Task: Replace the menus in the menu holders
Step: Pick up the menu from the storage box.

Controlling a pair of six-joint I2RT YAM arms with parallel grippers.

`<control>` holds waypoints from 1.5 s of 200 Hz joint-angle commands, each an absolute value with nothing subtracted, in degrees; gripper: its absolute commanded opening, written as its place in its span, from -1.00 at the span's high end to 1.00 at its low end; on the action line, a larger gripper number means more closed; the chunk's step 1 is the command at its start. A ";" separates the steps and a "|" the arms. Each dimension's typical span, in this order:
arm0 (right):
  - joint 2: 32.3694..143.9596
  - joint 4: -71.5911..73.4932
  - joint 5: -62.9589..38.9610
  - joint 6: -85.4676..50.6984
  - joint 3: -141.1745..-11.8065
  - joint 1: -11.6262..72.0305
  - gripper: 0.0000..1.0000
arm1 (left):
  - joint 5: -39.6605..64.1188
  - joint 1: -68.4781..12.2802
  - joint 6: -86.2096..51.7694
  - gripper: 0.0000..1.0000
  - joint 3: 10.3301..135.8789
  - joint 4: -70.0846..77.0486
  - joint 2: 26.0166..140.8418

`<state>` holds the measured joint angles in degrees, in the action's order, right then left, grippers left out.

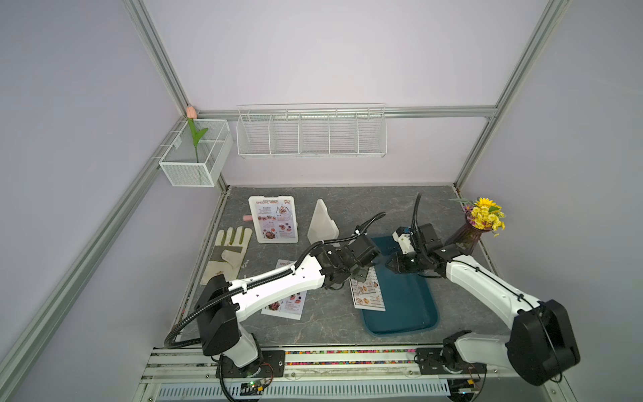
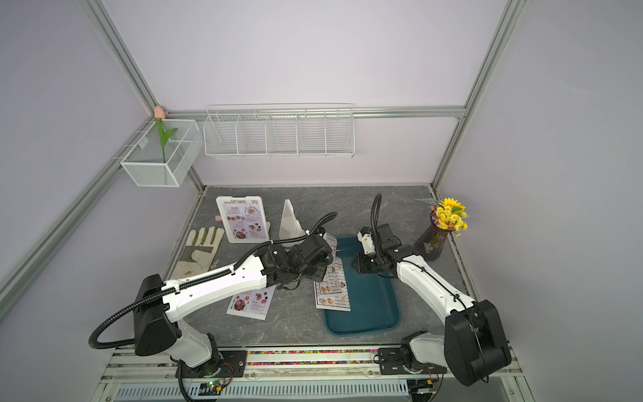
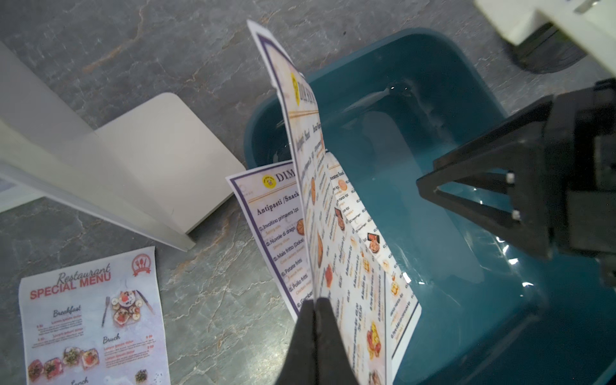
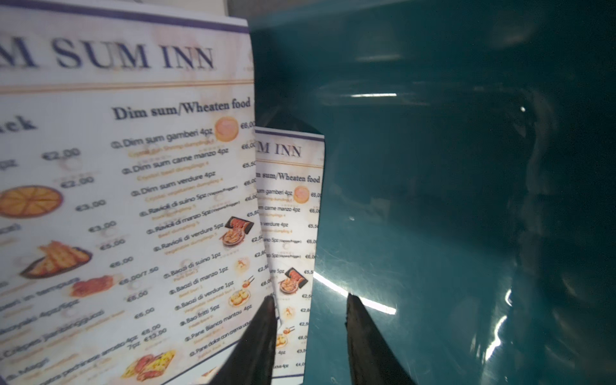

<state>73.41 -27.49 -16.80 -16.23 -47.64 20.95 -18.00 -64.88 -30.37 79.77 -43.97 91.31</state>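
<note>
Left gripper (image 3: pixel 315 301) is clamped on a lifted DIM SUM INN menu (image 3: pixel 301 110), whose lower edge is cut off. A second menu (image 3: pixel 276 216) lies half-hidden beneath it, across the teal tray (image 3: pixel 433 83) rim. Right gripper (image 4: pixel 310 300) hangs part-open and empty.

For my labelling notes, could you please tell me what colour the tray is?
The tray is dark teal; a top view shows it best.
</note>
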 commanded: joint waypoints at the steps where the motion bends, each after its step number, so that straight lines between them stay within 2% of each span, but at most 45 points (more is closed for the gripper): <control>1: 70.68 -21.10 -23.55 -13.56 -45.73 19.95 0.24 | -18.19 -65.12 -26.41 1.00 84.64 -46.45 92.35; 33: 68.76 -16.95 -30.94 -10.78 -44.76 18.69 0.12 | -18.14 -65.13 -21.18 1.00 90.58 -49.50 92.18; 58: 65.56 -13.90 -37.88 -8.26 -42.91 16.25 -0.32 | -18.85 -65.13 -15.30 1.00 92.27 -49.52 89.58; 73: 63.95 -10.91 -41.04 -7.51 -41.51 14.96 -0.49 | -17.98 -65.06 -11.90 1.00 92.94 -48.51 87.45; 117: 65.22 0.59 -48.63 -9.23 -40.28 13.27 -0.64 | -13.85 -65.04 -7.23 1.00 100.69 -53.02 86.92; 213: 69.63 19.07 -62.20 -17.09 -45.43 13.01 -0.66 | -8.28 -63.28 -5.44 1.00 105.49 -53.36 84.47; 300: 62.25 12.44 -59.76 -16.94 -45.01 12.37 -0.34 | -7.05 -57.09 -6.07 1.00 98.26 -47.51 81.57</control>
